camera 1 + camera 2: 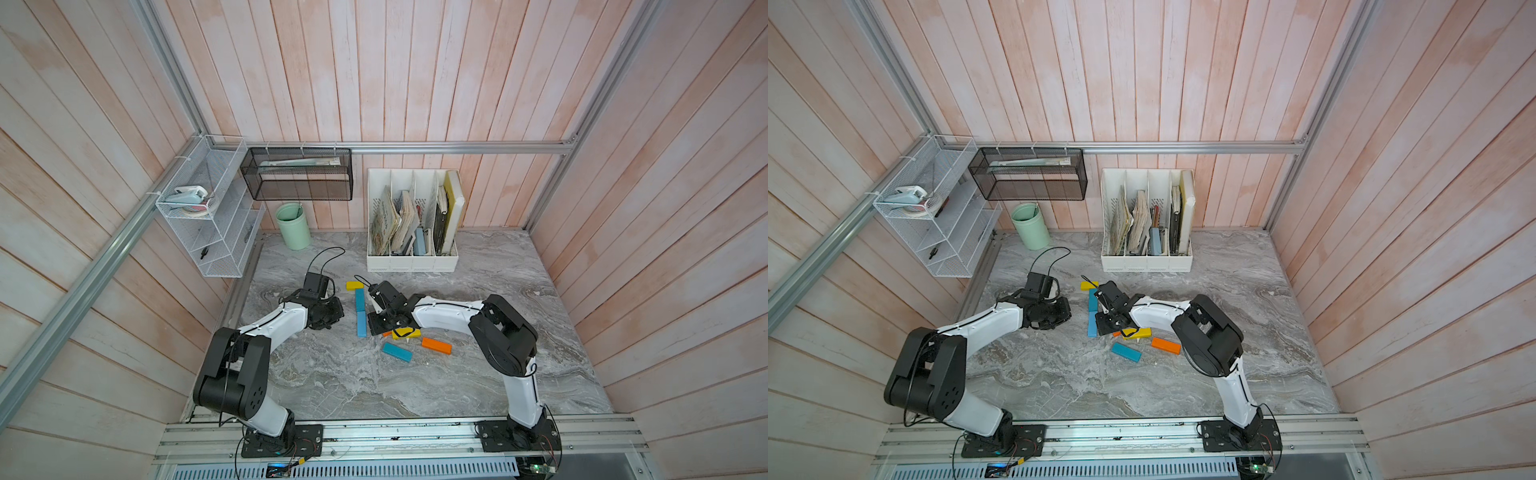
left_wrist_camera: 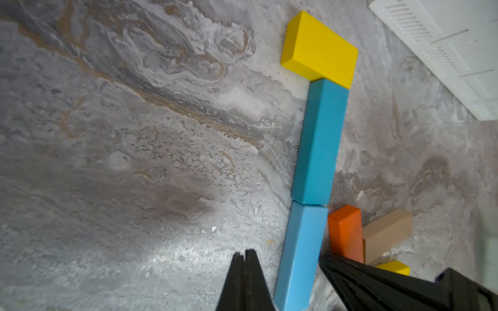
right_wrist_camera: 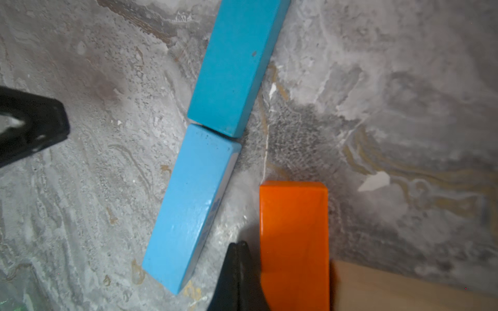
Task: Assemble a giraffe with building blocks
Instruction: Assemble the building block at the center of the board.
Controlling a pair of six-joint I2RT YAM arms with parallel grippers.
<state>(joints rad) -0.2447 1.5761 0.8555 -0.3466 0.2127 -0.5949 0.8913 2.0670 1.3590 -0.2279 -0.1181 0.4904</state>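
Observation:
The giraffe's head and neck lie flat as one line: a yellow block [image 1: 354, 285], a teal block [image 1: 359, 299] and a light blue block [image 1: 361, 324]. My left gripper [image 2: 245, 251] is shut and empty, just left of the light blue block [image 2: 301, 255]. Right of that line my right gripper [image 3: 238, 243] is shut, its tip against the side of an orange block [image 3: 293, 229]. A tan block [image 2: 388, 231] and a second yellow block [image 1: 406, 333] lie under the right wrist. A loose teal block [image 1: 397, 351] and another orange block [image 1: 436, 345] lie nearer the front.
A white file holder [image 1: 411, 264] with books stands behind the blocks. A green cup [image 1: 294, 226] sits at the back left. A white wire rack [image 1: 208, 216] and a black mesh shelf [image 1: 299, 174] hang on the walls.

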